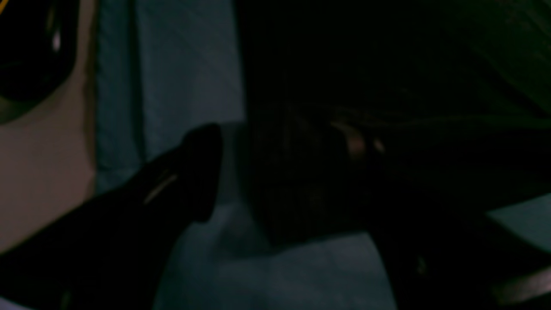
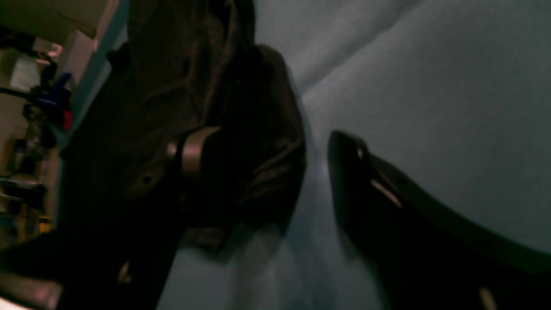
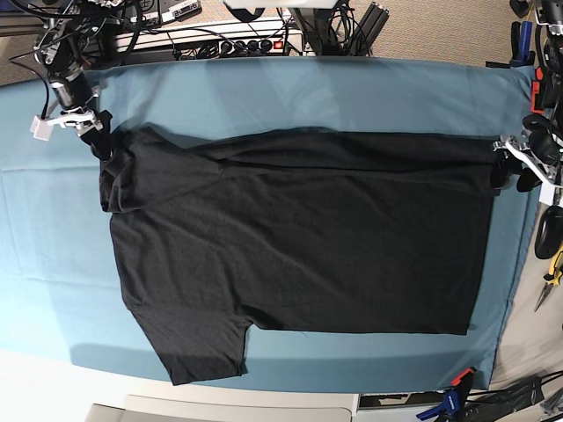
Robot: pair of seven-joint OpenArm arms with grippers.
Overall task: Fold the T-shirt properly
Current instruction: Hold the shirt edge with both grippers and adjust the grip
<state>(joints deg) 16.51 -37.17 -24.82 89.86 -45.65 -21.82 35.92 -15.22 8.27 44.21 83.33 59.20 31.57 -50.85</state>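
Base view: a large black short-sleeved cotton T-shirt (image 3: 299, 237) lies spread, plain side up, across the counter (image 3: 264, 97), which is draped in teal cloth, with one sleeve pointing toward the near edge. Its top strip is folded over along the far side. The right tool (image 3: 95, 123) sits at the shirt's far corner on this view's left, the left tool (image 3: 503, 167) at the far corner on the right. Right wrist view shows one finger (image 2: 193, 150) pressed into bunched black fabric, the other (image 2: 366, 181) apart over bare cloth: released. Left wrist view is too dark to tell that tool's state.
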